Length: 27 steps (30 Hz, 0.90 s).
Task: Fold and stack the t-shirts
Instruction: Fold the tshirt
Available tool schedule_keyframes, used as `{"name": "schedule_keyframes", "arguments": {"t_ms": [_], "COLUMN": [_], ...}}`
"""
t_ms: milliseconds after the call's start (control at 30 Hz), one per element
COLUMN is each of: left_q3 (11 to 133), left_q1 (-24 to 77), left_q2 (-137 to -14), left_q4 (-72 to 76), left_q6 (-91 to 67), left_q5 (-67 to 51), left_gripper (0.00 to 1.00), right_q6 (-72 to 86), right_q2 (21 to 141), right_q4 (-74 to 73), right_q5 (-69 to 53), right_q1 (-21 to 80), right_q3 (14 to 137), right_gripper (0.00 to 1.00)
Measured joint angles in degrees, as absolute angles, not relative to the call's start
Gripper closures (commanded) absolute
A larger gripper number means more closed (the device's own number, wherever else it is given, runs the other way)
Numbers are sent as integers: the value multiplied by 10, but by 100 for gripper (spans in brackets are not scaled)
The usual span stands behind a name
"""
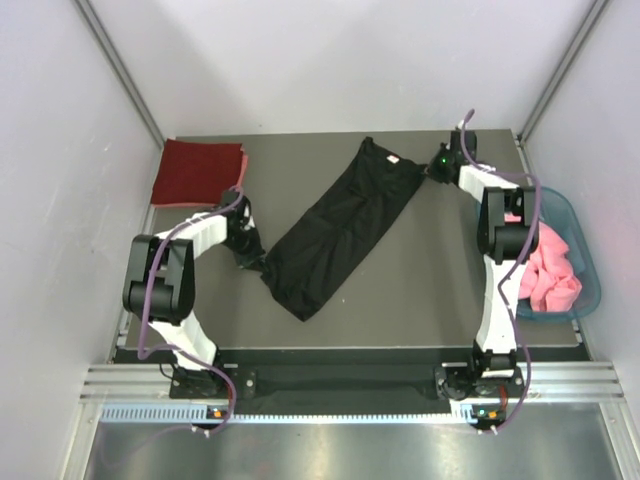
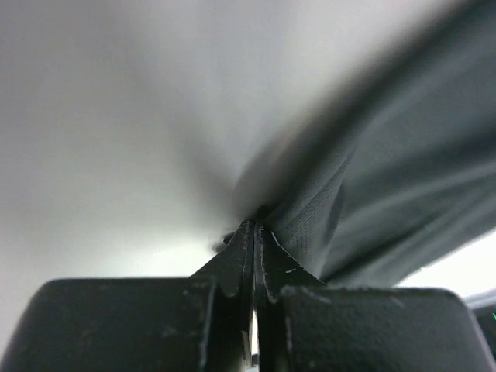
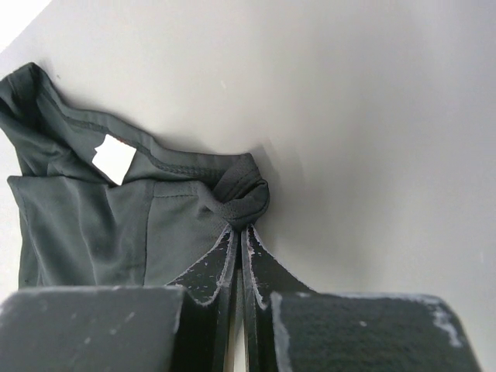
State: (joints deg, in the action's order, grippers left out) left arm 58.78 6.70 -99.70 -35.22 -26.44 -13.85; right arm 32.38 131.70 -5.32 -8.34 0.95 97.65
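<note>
We are looking first at our left gripper (image 2: 253,232), closest to the lens. Its 2 jaws are pressing together, clenching an edge of the black t-shirt (image 1: 335,230), which is fanning out above and to the right of the tips. Beyond those jaws and to their left, the dark red t-shirt (image 1: 198,172) is lying folded on the table (image 1: 430,290). The black cloth is stretching diagonally between our 2 grippers. Our right gripper (image 3: 240,232) is pinching a bunched fold by the collar in its closed jaws, and the white label (image 3: 114,159) is showing up and to their left. To the right of that gripper, pink t-shirts (image 1: 552,270) are resting in the teal basket (image 1: 588,255).
</note>
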Motion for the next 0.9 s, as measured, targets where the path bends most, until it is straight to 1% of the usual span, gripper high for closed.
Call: {"name": "schedule_keyframes", "arguments": {"t_ms": [133,567,667,700,733,767,867,900], "left_q3": [566,498,497,498,501,505,518,523], "left_q1": [105,151,156,156,157,158,160,161], "left_q2": [-989,-952,-952,-952,-954,-956,-964,-966], "left_q4": [-333,-288,-288,-289,-293,-297,-313,-319], "left_q6": [-302,-387,-391,-391,-391,-390,-389,-388], "left_q5": [-168,-219,-218,-216,-214,-212,-201,-193], "left_gripper": [100,100,100,100,100,100,100,100], "right_q6": [306,296,297,296,297,297,297,297], "right_q2": [1345,1428,1441,1444,1446,1446,1445,1442], "right_q4": [-77,-127,-131,-134,-136,-138,-136,-135], "right_q5": [-96,-132,-144,-148,-153,-156,-166,-166], "right_q1": [3,-13,-13,-13,-13,-13,-13,-13], "right_q3": [1033,1175,1198,1203,1207,1209,1204,1196], "right_gripper": [100,96,89,82,79,73,57,51]}}
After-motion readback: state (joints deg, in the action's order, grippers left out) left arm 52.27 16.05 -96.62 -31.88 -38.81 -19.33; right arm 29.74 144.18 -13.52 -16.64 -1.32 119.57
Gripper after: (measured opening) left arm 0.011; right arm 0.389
